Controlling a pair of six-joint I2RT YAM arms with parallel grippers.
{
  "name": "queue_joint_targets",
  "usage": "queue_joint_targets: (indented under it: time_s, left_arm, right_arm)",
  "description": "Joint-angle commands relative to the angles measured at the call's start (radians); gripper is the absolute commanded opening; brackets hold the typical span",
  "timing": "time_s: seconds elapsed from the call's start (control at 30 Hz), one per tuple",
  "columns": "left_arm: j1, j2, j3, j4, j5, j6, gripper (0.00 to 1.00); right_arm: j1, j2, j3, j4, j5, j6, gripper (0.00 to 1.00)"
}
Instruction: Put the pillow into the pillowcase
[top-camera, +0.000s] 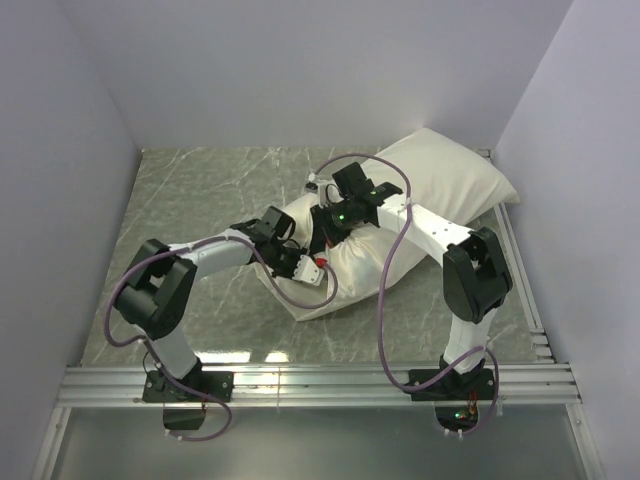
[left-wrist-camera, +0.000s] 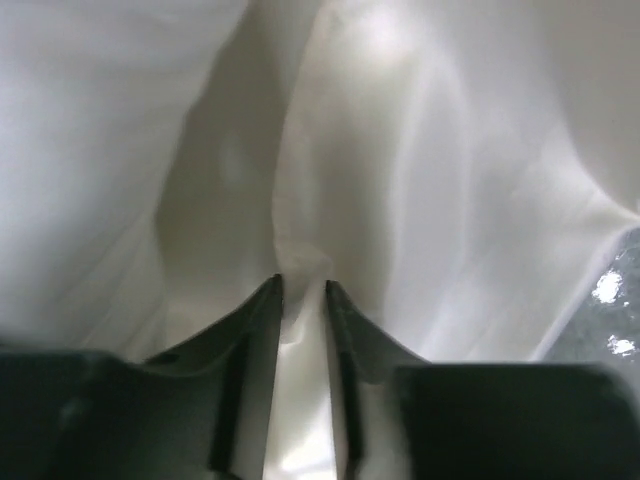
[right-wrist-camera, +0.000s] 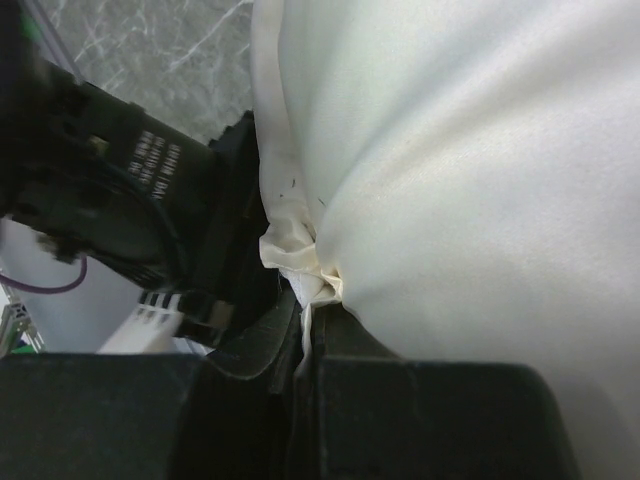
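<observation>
Cream cloth is sitting bunched between the tips of my right pincer (right-wrist-camera: 305, 312), whose jaws are pressing together on the gathered edge of the pillowcase (right-wrist-camera: 288, 240). My left pincer (left-wrist-camera: 303, 292) is standing narrow, with a fold of pale cloth running up between its two fingers (left-wrist-camera: 255, 340). I cannot tell whether it is really clamping this fold or only lying around it. Both pincers are working just beside each other at the middle of the bundle.

Going outward, the pillow (top-camera: 340, 288) is lying slantwise on the grey marbled table (top-camera: 210, 190). Its near part is looking creamier, so I am judging that the case is covering that part, while the whiter far right end is probably lying bare. Where the hem is running exactly, I cannot say.

I am worrying about three things. If the left grip is loose, the hem is going to slip out under a pull. If I am pinching the pillow's own fabric together with the case, a pull is going to drag the whole pillow over the table instead of sliding the case along it. The small bunch in the right pincer may also escape under tension.
</observation>
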Motion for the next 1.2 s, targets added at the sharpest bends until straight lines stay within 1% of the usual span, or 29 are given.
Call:
queue_joint_targets:
  time_s: [0.0, 0.07, 0.1, 0.13, 0.17, 0.23, 0.27, 0.33, 0.37, 0.47, 0.53, 0.63, 0.73, 0.83, 0.87, 0.93, 0.97, 1.0, 1.03, 1.07, 1.1, 1.13, 1.17]
  left_arm:
    - [-0.009, 0.033, 0.039, -0.028, -0.028, 0.012, 0.23]
    - [0.006, 0.024, 0.041, -0.083, -0.035, 0.040, 0.16]
    - [0.014, 0.015, 0.047, -0.104, -0.032, 0.050, 0.08]
    - [0.024, 0.001, 0.050, -0.145, -0.026, 0.052, 0.02]
    - [0.033, -0.041, 0.055, -0.164, -0.014, 0.054, 0.01]
    - [0.057, -0.103, 0.059, -0.210, -0.009, 0.064, 0.00]
    - [0.061, -0.184, 0.055, -0.256, -0.020, 0.078, 0.00]
    - [0.072, -0.270, 0.036, -0.291, -0.035, 0.122, 0.00]
    - [0.083, -0.348, 0.033, -0.337, -0.041, 0.133, 0.00]
    - [0.087, -0.445, 0.061, -0.463, -0.051, 0.173, 0.00]
    - [0.087, -0.476, 0.093, -0.491, -0.066, 0.161, 0.00]
    - [0.087, -0.513, 0.119, -0.456, -0.095, 0.110, 0.00]
    - [0.087, -0.516, 0.148, -0.454, -0.117, 0.089, 0.00]
    - [0.087, -0.525, 0.162, -0.494, -0.114, 0.086, 0.00]
    - [0.087, -0.537, 0.157, -0.505, -0.118, 0.095, 0.00]
    - [0.087, -0.557, 0.118, -0.512, -0.132, 0.118, 0.00]
    - [0.086, -0.582, 0.101, -0.519, -0.131, 0.127, 0.00]
    - [0.083, -0.595, 0.067, -0.514, -0.121, 0.132, 0.00]
    - [0.077, -0.608, 0.049, -0.512, -0.117, 0.127, 0.00]
    - [0.055, -0.629, 0.033, -0.499, -0.106, 0.114, 0.00]
    - [0.041, -0.637, 0.003, -0.499, -0.098, 0.100, 0.00]
    - [0.029, -0.642, -0.013, -0.494, -0.094, 0.077, 0.00]
    - [0.008, -0.651, -0.028, -0.486, -0.094, 0.064, 0.00]
  right_arm:
    - [-0.010, -0.028, -0.003, 0.010, -0.042, -0.001, 0.00]
    - [-0.010, -0.029, -0.012, 0.009, -0.028, -0.018, 0.00]
    - [-0.010, -0.029, -0.015, 0.004, -0.023, -0.025, 0.00]
    - [-0.012, -0.023, -0.017, -0.002, -0.014, -0.033, 0.00]
    - [-0.013, -0.019, -0.018, -0.013, -0.005, -0.050, 0.00]
    - [-0.013, -0.011, -0.028, -0.024, 0.018, -0.070, 0.00]
    - [-0.013, -0.009, -0.031, -0.030, 0.029, -0.078, 0.00]
    - [-0.015, 0.004, -0.037, -0.040, 0.049, -0.111, 0.00]
    - [-0.015, 0.011, -0.032, -0.056, 0.056, -0.130, 0.00]
    - [-0.015, 0.032, -0.014, -0.079, 0.075, -0.160, 0.00]
    - [-0.010, 0.037, -0.006, -0.088, 0.070, -0.174, 0.00]
    - [0.028, 0.040, 0.020, -0.139, 0.057, -0.234, 0.00]
    - [0.048, 0.025, 0.005, -0.189, 0.014, -0.292, 0.00]
    - [0.031, 0.015, -0.017, -0.234, 0.009, -0.337, 0.00]
    - [0.007, 0.009, -0.025, -0.251, 0.009, -0.347, 0.00]
    - [-0.006, 0.008, -0.003, -0.299, 0.011, -0.419, 0.00]
    - [-0.004, 0.017, 0.070, -0.383, 0.007, -0.439, 0.04]
    - [-0.009, 0.027, 0.119, -0.427, -0.044, -0.449, 0.14]
    - [-0.010, 0.035, 0.170, -0.453, -0.071, -0.444, 0.31]
    - [-0.010, 0.034, 0.269, -0.473, -0.089, -0.412, 0.38]
    - [-0.004, 0.029, 0.320, -0.472, -0.106, -0.388, 0.45]
    - [0.004, 0.028, 0.368, -0.465, -0.111, -0.334, 0.59]
    - [0.011, 0.034, 0.467, -0.470, -0.109, -0.319, 0.64]
